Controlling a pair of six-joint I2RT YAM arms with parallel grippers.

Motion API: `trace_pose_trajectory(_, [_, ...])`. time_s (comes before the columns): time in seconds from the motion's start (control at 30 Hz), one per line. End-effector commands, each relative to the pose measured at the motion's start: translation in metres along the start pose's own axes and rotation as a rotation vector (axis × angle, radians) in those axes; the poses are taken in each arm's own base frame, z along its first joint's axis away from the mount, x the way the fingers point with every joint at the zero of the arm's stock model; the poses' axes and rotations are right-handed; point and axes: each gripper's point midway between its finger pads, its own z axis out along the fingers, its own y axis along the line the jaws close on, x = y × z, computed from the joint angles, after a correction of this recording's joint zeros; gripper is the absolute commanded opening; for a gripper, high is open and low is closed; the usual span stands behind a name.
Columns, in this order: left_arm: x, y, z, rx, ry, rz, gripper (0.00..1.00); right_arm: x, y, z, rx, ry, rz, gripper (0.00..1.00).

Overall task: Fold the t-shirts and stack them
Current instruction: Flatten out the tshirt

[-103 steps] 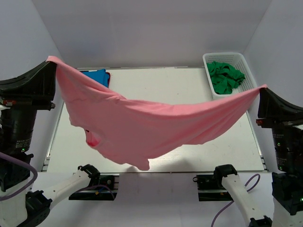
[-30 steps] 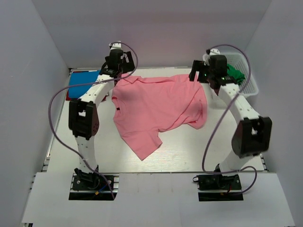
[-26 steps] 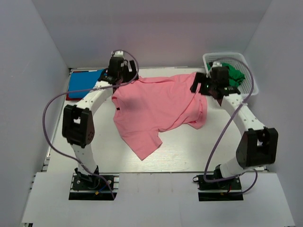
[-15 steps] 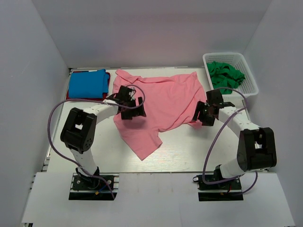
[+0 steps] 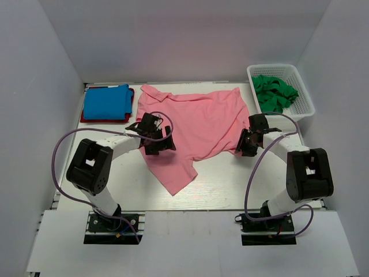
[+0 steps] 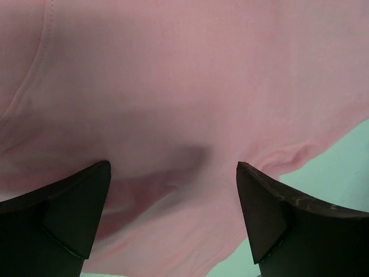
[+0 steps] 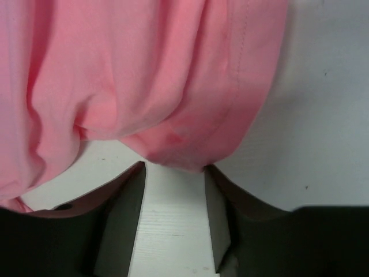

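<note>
Blue t-shirt [image 5: 105,101] folded atop red t-shirt [image 5: 83,118], left of the salmon t-shirt [image 5: 196,124], which lies flat and unfolded; green t-shirts [image 5: 274,92] wait to its right; left gripper [image 5: 160,141] and right gripper [image 5: 243,144] sit at its edges, jaws spread

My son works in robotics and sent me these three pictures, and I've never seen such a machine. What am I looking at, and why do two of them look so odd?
Two robot arms are bolted at the near edge of a white table. The wide picture comes from a camera above and behind them. The other two come from cameras on the arms' wrists, so the dark shapes at the bottom are each gripper's own two fingers. A pink shirt lies spread on the table. The left gripper and the right gripper are down at its two sides, both open and holding nothing. At the far left a folded blue shirt lies on a red one. At the far right a basket holds green shirts.
</note>
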Motion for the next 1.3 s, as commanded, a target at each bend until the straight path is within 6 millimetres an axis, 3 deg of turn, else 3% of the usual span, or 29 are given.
trace_pose_trajectory(0.0, [0.006,0.007,-0.002,-0.036,-0.004,-0.017,1.0,-0.013,0.002,0.006,-0.008,-0.051,0.008,0.43])
trace_pose_trajectory(0.03, [0.01,0.012,-0.001,-0.05,0.001,-0.03,1.0,-0.014,0.002,0.008,-0.007,-0.053,0.007,0.39])
trace_pose_trajectory(0.07, [0.014,0.015,0.003,-0.057,0.011,-0.032,1.0,-0.015,0.001,0.008,0.001,-0.056,0.007,0.27])
trace_pose_trajectory(0.1, [0.012,0.017,0.003,-0.06,0.007,-0.049,1.0,-0.016,-0.006,0.01,0.036,-0.064,0.01,0.07])
trace_pose_trajectory(0.13, [0.016,0.023,0.003,-0.071,0.014,-0.068,1.0,-0.015,-0.007,0.009,0.044,-0.059,0.012,0.0])
trace_pose_trajectory(0.2, [0.021,0.027,0.007,-0.078,0.026,-0.07,1.0,-0.015,-0.013,0.006,0.072,-0.065,0.011,0.0])
trace_pose_trajectory(0.4, [0.034,0.07,0.005,-0.279,0.043,-0.095,1.0,-0.014,-0.039,-0.015,0.205,-0.049,-0.013,0.0])
trace_pose_trajectory(0.67, [0.059,0.12,0.004,-0.501,0.104,-0.135,1.0,-0.02,-0.087,-0.058,0.407,-0.053,0.031,0.0])
trace_pose_trajectory(0.77, [0.057,0.119,0.006,-0.48,0.103,-0.149,1.0,-0.015,-0.104,-0.071,0.467,-0.037,0.052,0.0])
trace_pose_trajectory(0.93, [0.053,0.127,0.004,-0.503,0.088,-0.162,1.0,-0.011,-0.115,-0.088,0.509,-0.038,0.069,0.0])
trace_pose_trajectory(1.1, [0.059,0.133,0.002,-0.516,0.101,-0.171,1.0,-0.01,-0.143,-0.106,0.612,-0.056,0.15,0.0])
trace_pose_trajectory(1.27, [0.049,0.13,0.0,-0.502,0.073,-0.179,1.0,0.004,-0.149,-0.101,0.613,-0.02,0.196,0.0])
